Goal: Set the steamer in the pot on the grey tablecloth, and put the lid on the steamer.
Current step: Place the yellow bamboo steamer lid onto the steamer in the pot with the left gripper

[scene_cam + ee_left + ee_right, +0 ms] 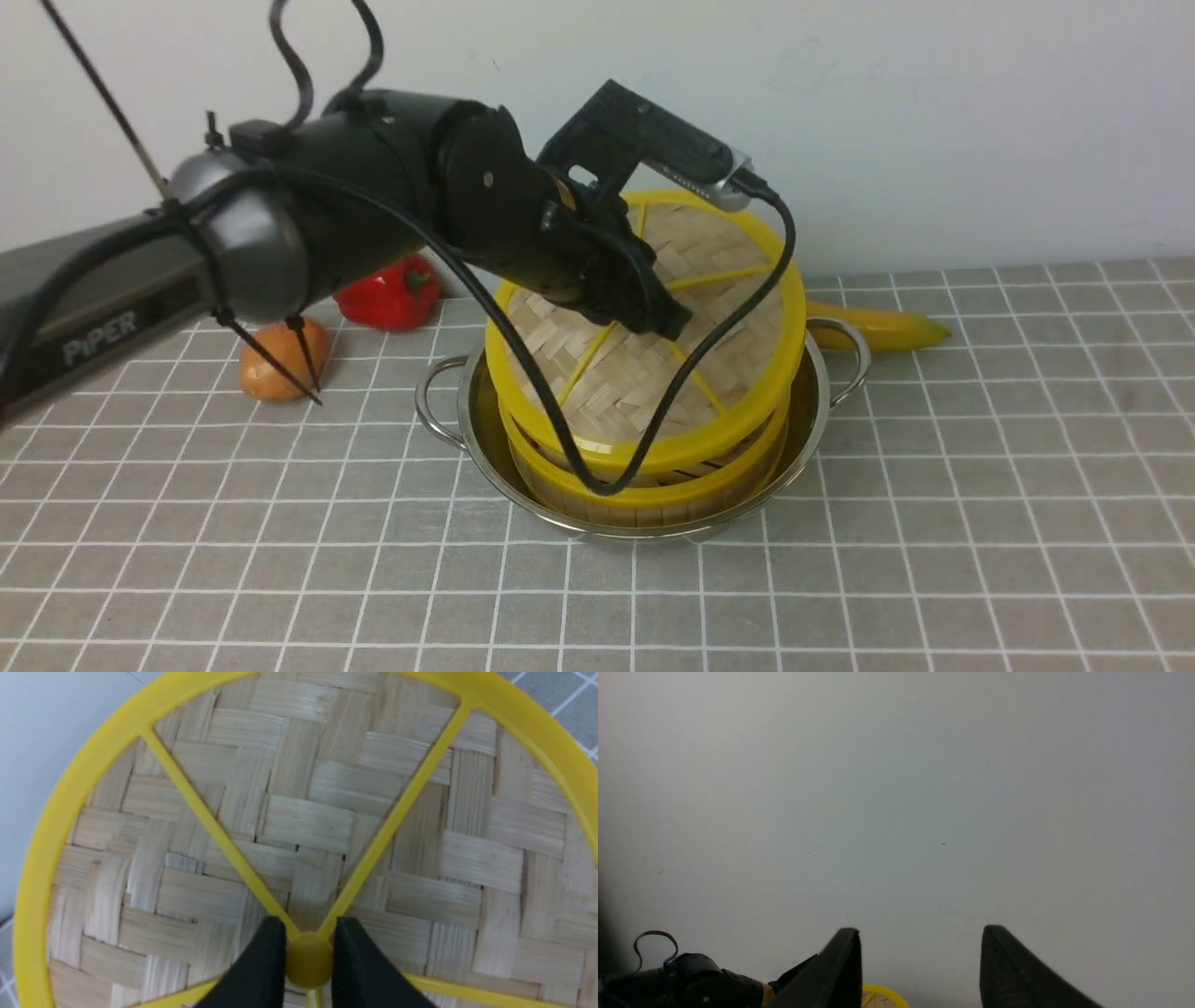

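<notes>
Lid: flat round woven-bamboo lid with yellow rim and spokes (719,308) hangs tilted over the basket; high edge at 12 o'clock, low edge at 6 o'clock, on or just above the basket's rim; contact cannot be told
Steamer: round bamboo steamer with yellow rims and slat wall (709,495) sits inside the wide shiny steel pot (810,420), which stands on the grey white-gridded tablecloth (934,523)
Left gripper: left gripper (309,926) clamped on the lid's small yellow centre hub, one black finger either side
Right gripper: right gripper (922,929) spread wide, holding nothing, facing a bare wall
Risk, tilt: let go at this angle, the lid would likely land askew or slide off toward 6 o'clock; it needs levelling first
Risk, grip: the hub is a narrow hold; the disc could swivel or slip in the fingers
Risk, cable: the black wrist cable (597,481) loops low across the steamer's 6 o'clock rim; it may be pinched under the lid or snag it
Risk, push: pressing a canted lid down could shove the steamer or skid the pot on the cloth
Bystanders: red bell pepper (387,294) at 10 o'clock of the pot; round orange fruit (261,373) at 9 o'clock; yellow banana (887,327) at 2 o'clock; all clear of the pot
Writing: "PiPER" (101,338) in pale letters on the left arm; nothing else legible
</notes>
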